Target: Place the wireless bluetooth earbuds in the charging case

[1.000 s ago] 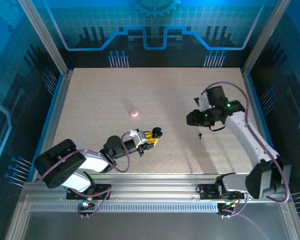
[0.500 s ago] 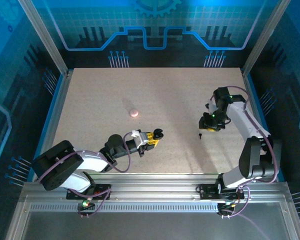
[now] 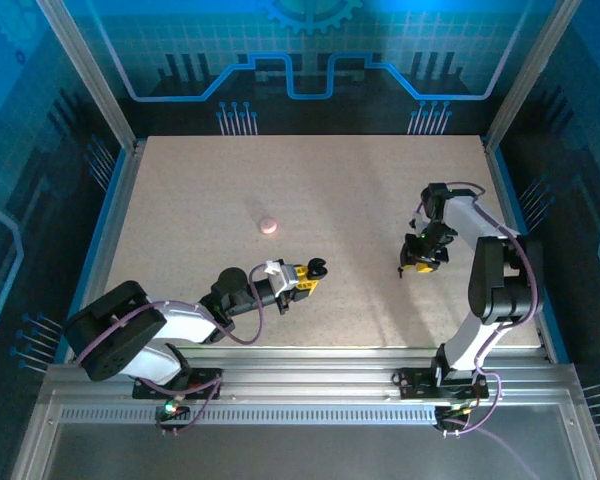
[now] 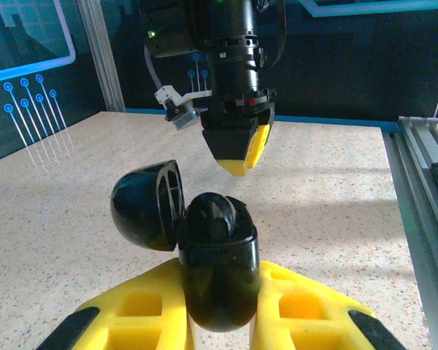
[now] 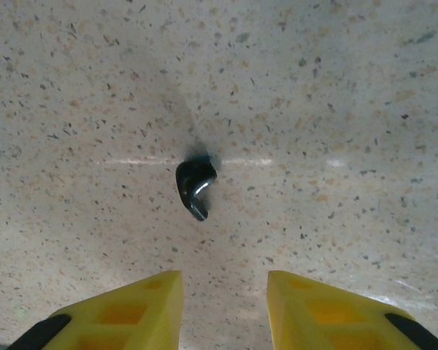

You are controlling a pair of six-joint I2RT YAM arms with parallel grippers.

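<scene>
My left gripper (image 4: 220, 321) is shut on the black charging case (image 4: 219, 270), held upright well above the table, its lid (image 4: 142, 205) swung open to the left. A dark rounded piece sits in the case's mouth. In the top view that case (image 3: 317, 266) is at the table's middle front, at the tip of my left gripper (image 3: 305, 279). A black earbud (image 5: 195, 185) lies on the table just ahead of my right gripper (image 5: 225, 299), whose yellow fingers (image 5: 124, 310) stand open with nothing between them. From above, the earbud (image 3: 401, 271) lies just left of the right gripper (image 3: 418, 264), which points down.
A small round pink piece (image 3: 268, 226) lies alone on the speckled table (image 3: 330, 190) left of centre. Blue walls and metal posts ring the table. The right gripper (image 4: 239, 149) hangs facing the left wrist camera, beyond the case.
The right arm has folded back and its gripper has come down and turned to point at the table beside the black earbud. The left arm and the case have stayed still.
</scene>
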